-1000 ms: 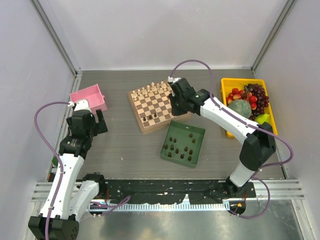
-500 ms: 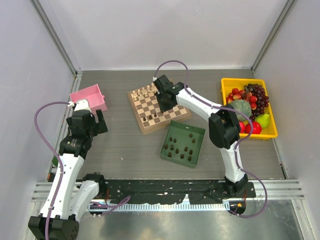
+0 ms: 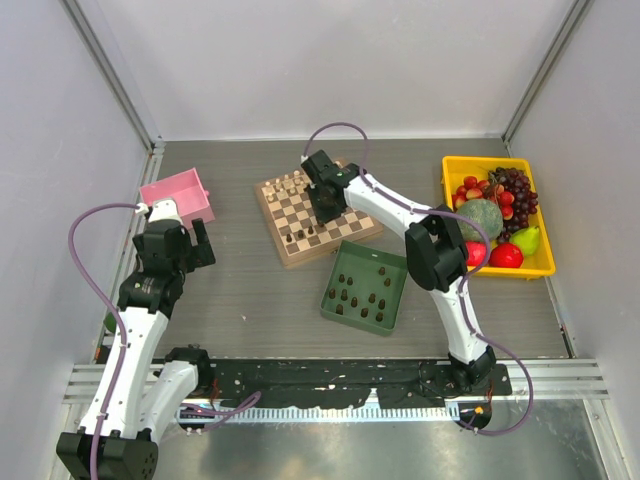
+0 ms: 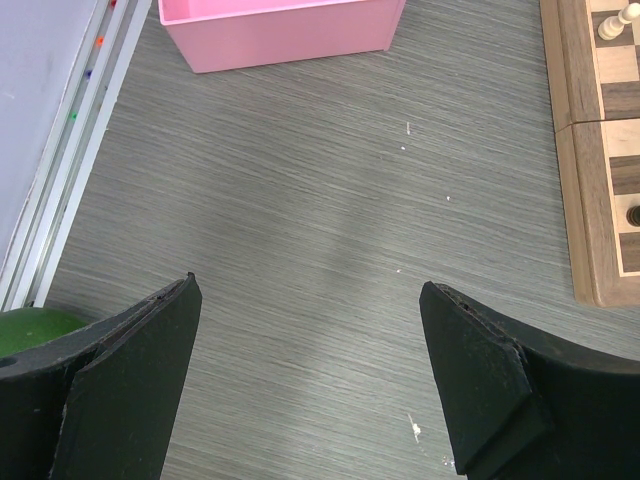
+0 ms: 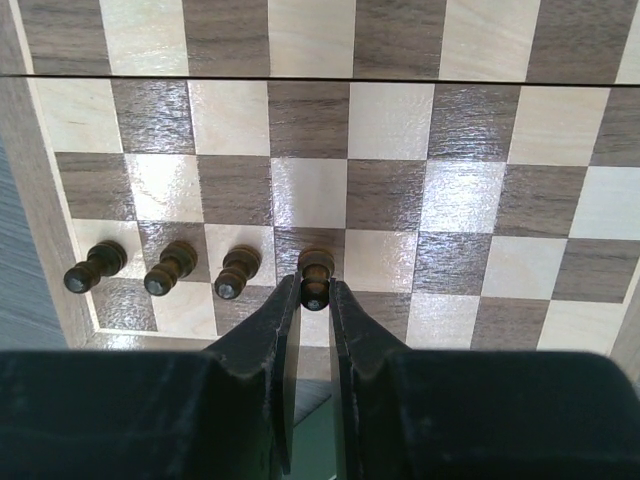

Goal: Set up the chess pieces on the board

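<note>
The board (image 3: 345, 232) lies at mid-table. Pale chessmen stand along its far edge. My right gripper (image 3: 322, 208) is low over the board, shut on a dark pawn (image 5: 316, 266) that stands in the second row. Three dark pawns (image 5: 168, 271) stand in a line to its left; they also show in the top view (image 3: 300, 237). Several more dark chess pieces (image 3: 356, 298) sit in the green tray (image 3: 394, 262) in front of the board. My left gripper (image 3: 187, 246) hangs open and empty over bare table, left of the board.
A pink bin (image 3: 178, 196) stands at the far left, also at the top of the left wrist view (image 4: 280, 28). A yellow bin of fruit (image 3: 450, 172) stands at the right. The board's left edge (image 4: 590, 160) is at the right of the left wrist view.
My right gripper has swung left from the board's right side to its front middle, and its arm has folded in. The left arm has not moved.
</note>
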{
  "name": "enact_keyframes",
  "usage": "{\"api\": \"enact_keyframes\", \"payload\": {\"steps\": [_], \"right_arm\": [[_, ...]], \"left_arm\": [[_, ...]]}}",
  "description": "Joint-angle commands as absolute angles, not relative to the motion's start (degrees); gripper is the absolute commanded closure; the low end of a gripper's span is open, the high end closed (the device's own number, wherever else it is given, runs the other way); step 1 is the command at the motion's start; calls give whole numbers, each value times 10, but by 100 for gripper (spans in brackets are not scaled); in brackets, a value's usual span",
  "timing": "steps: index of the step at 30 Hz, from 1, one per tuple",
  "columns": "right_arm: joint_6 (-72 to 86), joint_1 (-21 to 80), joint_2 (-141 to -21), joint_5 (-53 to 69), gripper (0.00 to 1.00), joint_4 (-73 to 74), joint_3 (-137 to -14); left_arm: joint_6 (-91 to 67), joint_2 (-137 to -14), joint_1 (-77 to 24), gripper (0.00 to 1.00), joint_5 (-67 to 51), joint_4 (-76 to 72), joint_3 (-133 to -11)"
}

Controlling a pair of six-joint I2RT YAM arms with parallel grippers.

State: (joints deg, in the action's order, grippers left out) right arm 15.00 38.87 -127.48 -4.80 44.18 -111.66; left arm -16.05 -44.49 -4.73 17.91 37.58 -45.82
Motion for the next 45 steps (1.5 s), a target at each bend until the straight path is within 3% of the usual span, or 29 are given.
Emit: {"api": "enact_keyframes", "payload": {"steps": [1, 18, 26, 31, 45], "right_arm": [[142, 389, -1278, -47, 82, 446, -1143], [136, 394, -1285, -32, 78, 454, -1142], [142, 395, -1264, -32, 63, 456, -1156], [134, 395, -1235, -56, 61, 473, -1166], [156, 373, -950, -92, 58, 398, -861]], "left_arm": [[-156, -440, -43, 1, 173, 361, -465], [-156, -439, -43, 1, 172, 362, -464], [-156, -440, -43, 1, 171, 362, -465], [-156, -439, -44, 1, 171, 362, -466], [-156, -443, -44, 1, 174, 362, -464]]}}
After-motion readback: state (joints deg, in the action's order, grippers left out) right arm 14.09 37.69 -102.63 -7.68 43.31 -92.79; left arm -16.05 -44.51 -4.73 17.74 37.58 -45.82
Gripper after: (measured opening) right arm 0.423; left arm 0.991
